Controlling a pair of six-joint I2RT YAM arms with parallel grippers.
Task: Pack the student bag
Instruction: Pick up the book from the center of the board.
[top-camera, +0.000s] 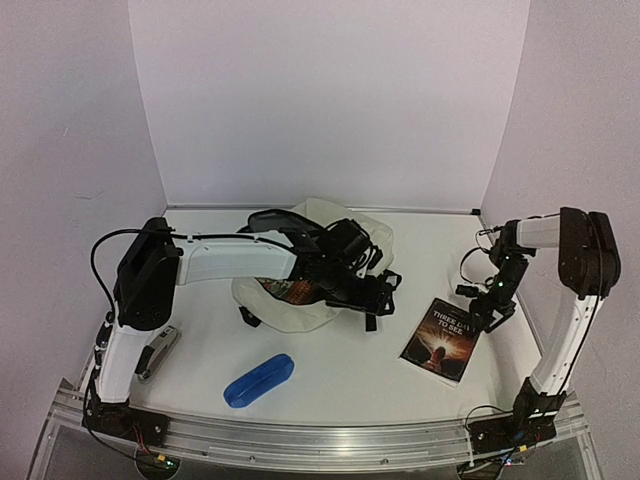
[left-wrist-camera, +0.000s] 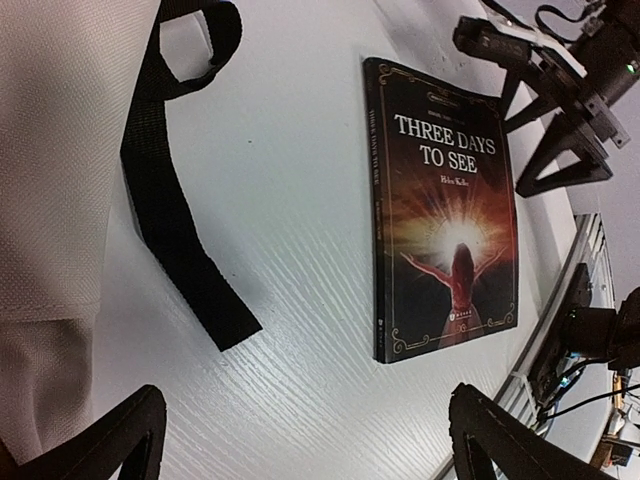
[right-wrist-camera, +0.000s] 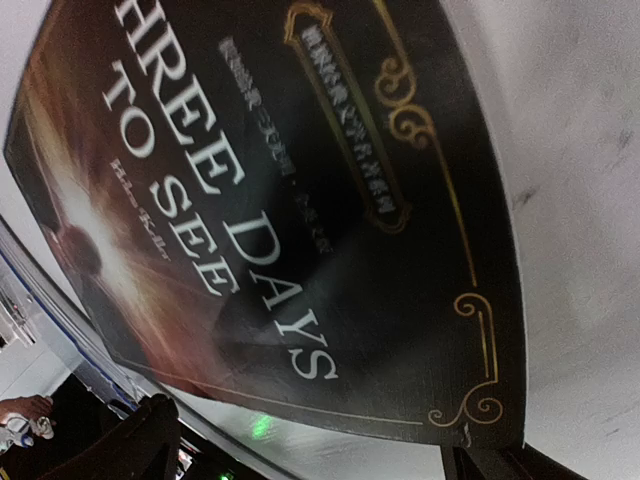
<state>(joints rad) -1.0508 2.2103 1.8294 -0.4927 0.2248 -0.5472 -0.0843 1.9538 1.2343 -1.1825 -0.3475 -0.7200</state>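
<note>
Cream bag (top-camera: 290, 318) sits mid-frame on desk (top-camera: 340, 370); left tool (left-wrist-camera: 308, 405) spread, empty, by strap (left-wrist-camera: 170, 200). Right tool (top-camera: 492, 318) spread at book (top-camera: 441, 339) edge, lower right. Book pickup likely; next: pinch edge, lift.

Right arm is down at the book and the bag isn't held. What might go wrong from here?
The book lies flat on the table; the open right tool at its far corner may skid off or shove it rather than pinch it.
The student bag is slumped, and the open left tool grips nothing, so its mouth may fold shut.
The black strap lies loose between bag and book and could snag.
</note>
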